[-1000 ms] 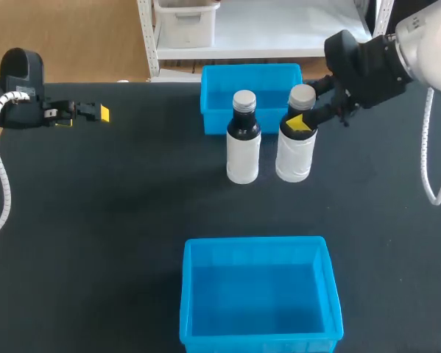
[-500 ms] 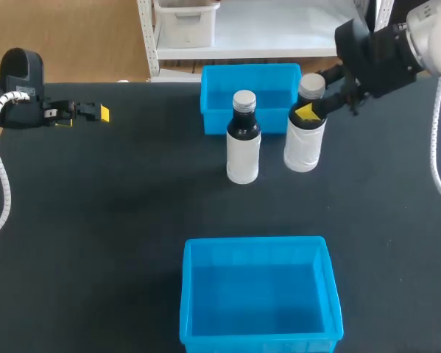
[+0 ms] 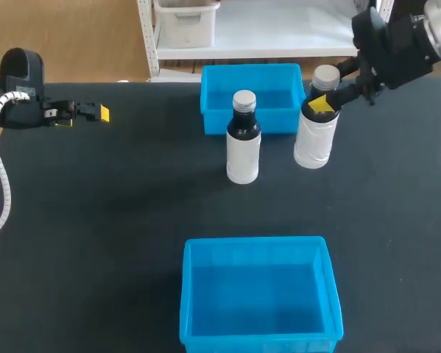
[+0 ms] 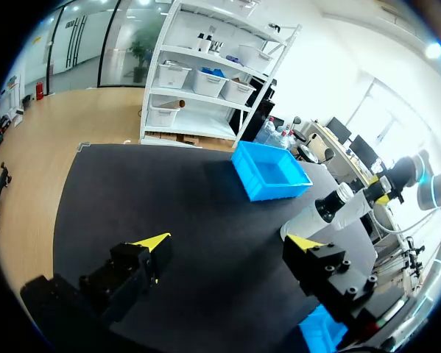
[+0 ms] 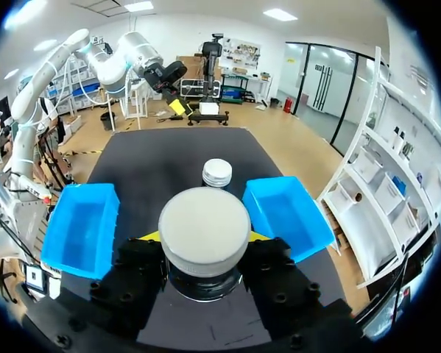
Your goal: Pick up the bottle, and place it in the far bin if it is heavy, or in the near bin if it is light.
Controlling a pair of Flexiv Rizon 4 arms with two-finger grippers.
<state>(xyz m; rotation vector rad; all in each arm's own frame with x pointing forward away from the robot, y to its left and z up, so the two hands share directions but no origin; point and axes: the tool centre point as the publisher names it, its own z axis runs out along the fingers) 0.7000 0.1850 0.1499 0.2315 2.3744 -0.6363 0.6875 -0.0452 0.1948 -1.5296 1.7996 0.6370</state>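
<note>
Just right of the far bin (image 3: 213, 114), your right claw (image 3: 322, 105) grips the bottle (image 3: 314, 143) by its neck (left claw (image 3: 95, 112) idle, open, far left). A thin neck hold could let it slip or swing while carried. Since a second ago it rose rightward, away from the second bottle (image 3: 243, 151).

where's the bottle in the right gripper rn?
Head view, right side: the held bottle is clamped at its neck by the right gripper, right of the other bottle and just off the far bin's near right corner.
</note>
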